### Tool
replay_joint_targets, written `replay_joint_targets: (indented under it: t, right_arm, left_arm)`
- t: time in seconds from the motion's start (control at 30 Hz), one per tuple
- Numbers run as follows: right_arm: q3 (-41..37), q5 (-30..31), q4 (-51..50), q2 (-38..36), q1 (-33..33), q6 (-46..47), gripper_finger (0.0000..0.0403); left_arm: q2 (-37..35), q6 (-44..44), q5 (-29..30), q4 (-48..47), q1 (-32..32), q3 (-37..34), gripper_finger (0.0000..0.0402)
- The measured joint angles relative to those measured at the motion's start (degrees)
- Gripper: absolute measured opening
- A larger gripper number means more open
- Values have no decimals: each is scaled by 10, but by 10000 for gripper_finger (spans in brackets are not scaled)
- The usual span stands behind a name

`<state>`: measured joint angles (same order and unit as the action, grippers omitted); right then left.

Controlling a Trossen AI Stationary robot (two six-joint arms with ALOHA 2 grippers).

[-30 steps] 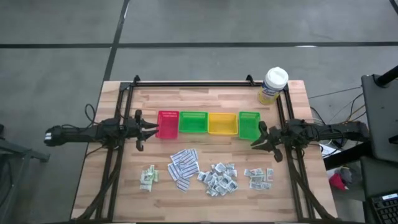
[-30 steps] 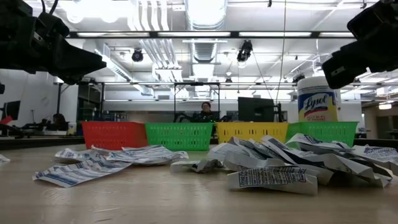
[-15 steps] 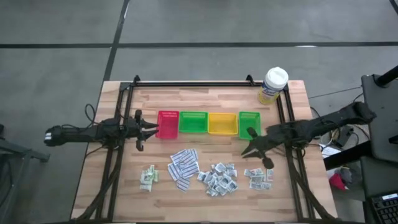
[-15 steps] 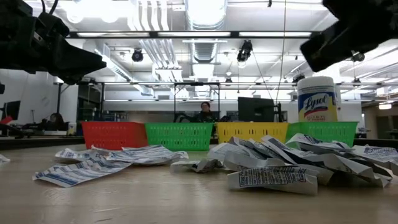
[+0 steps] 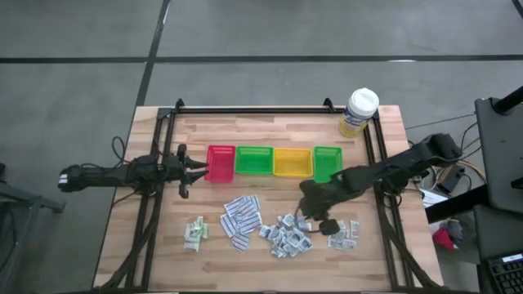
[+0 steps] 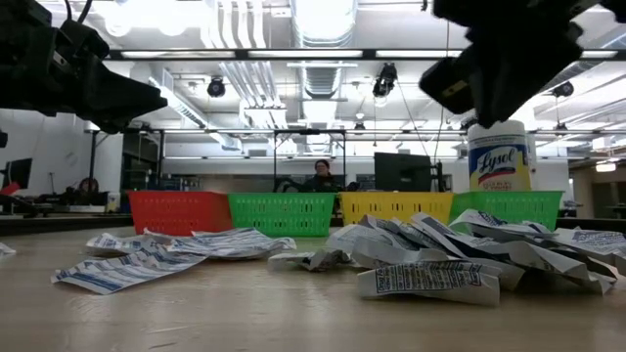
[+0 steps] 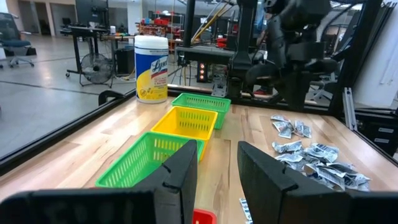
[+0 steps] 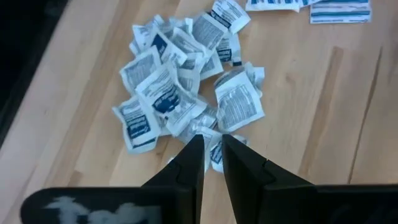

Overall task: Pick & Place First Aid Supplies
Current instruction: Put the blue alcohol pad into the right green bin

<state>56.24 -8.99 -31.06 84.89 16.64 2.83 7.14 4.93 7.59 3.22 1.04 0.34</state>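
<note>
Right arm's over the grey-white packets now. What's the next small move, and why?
Probably lower the right gripper straight down onto the pile of grey-white square packets: it hangs above the pile's edge, narrowly parted and holding nothing. The left gripper waits by the red tray.

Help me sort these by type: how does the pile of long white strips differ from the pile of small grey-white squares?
The long white strips are elongated and lie flat, fanned out; the small grey-white squares are short, crumpled and heaped. The strips lie below the big green tray, with no gripper near; the right gripper hovers at the squares' edge. Both are printed paper packets on the wooden table.
</note>
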Motion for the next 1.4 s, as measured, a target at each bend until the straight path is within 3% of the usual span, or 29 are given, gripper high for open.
replay_joint_targets:
  t: [0.37,0.47,0.77,1.4]
  right_arm:
    - [102,1,-88,134,0,-4,79]
    - [97,4,-91,145,-2,-5,96]
    - [76,115,-86,143,-2,-25,143]
    - [59,117,-45,177,-2,-27,134]
  left_arm:
    - [1,0,-2,-15,0,0,113]
    - [1,-3,-2,-15,0,0,113]
    - [2,-3,-2,-16,0,0,113]
    - [3,-3,-1,-15,0,0,113]
